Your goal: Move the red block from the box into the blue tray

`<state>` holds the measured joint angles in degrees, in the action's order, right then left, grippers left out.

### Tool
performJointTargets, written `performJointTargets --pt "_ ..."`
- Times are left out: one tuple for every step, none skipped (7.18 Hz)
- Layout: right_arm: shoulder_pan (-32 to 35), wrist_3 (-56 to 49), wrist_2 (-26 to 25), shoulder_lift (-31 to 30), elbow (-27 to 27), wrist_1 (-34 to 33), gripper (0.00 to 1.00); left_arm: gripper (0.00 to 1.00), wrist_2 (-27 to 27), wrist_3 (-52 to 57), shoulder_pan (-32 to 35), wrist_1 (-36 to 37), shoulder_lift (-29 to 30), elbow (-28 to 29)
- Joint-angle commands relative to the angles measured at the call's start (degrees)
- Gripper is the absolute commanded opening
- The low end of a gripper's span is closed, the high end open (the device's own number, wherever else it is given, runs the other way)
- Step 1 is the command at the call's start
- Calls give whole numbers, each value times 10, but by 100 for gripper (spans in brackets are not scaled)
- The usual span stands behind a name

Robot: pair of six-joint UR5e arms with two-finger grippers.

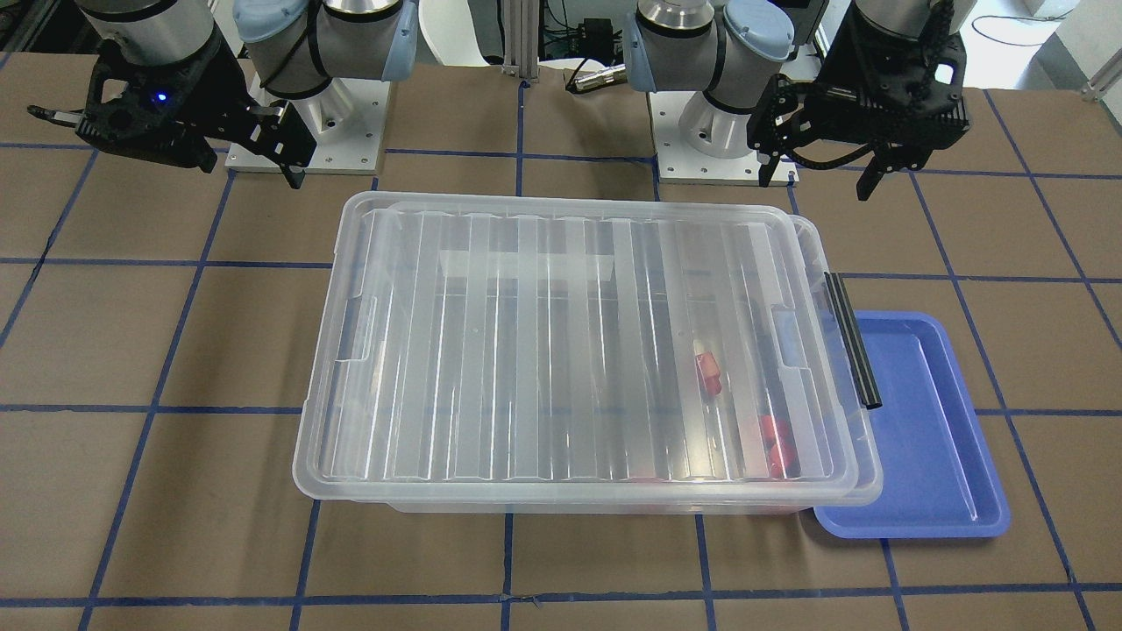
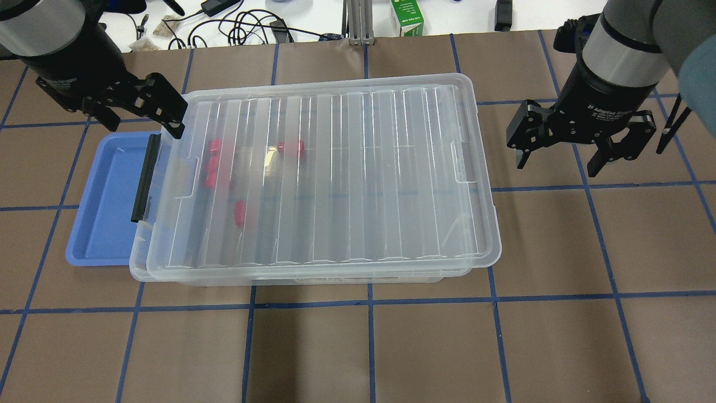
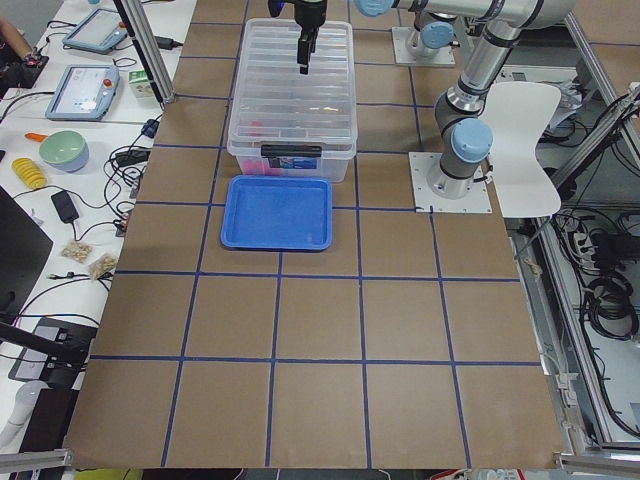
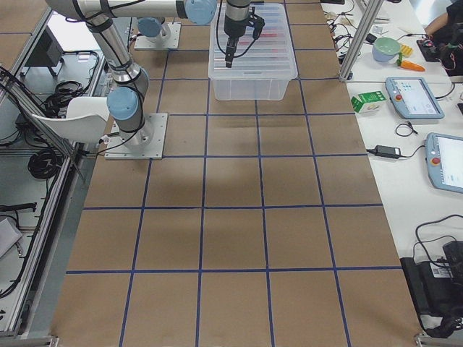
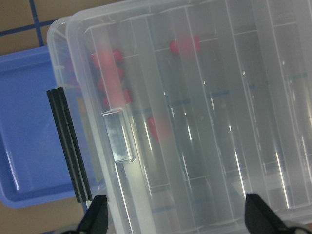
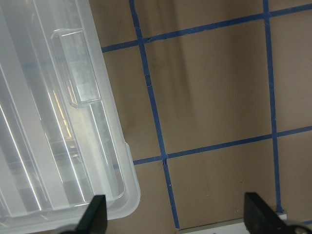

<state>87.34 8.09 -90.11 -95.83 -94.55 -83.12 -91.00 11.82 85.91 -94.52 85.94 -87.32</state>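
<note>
Inside the box point(image 2: 335, 168), the red block point(image 2: 239, 212) lies seemingly near the open, empty left hand point(image 5: 178, 218).

A robotics lab: two industrial arms stand bolted through metal base plates point(image 1: 359, 140) to a bench point(image 2: 358, 347) covered in brown paper and gridded with blue tape point(image 2: 369, 302). Beyond the left fingers point(image 2: 168, 109), away from the robot, a white side table point(image 3: 90, 140) holds teach pendants point(image 3: 85, 90), loose cables point(image 2: 246, 25) and a power adapter point(image 4: 389, 151). An aluminium frame post point(image 2: 358, 22) rises at the bench edge. Well behind the right fingers point(image 2: 604, 157), by the arm bases, are a white chair point(image 3: 525, 130) and floor cabling point(image 3: 600, 290)
</note>
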Motion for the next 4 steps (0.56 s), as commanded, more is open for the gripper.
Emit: performJointTargets --pt "-1 -4 -2 2 -5 1 100 100 17 -50 0 -11 5 3" --pt "-1 -4 4 4 -5 -1 100 100 23 -51 0 -12 6 3" --pt "-1 3 1 10 -5 -11 100 100 22 -55 1 -12 7 3" --pt "-1 7 0 25 -5 -25 100 100 22 -56 1 -11 7 3"
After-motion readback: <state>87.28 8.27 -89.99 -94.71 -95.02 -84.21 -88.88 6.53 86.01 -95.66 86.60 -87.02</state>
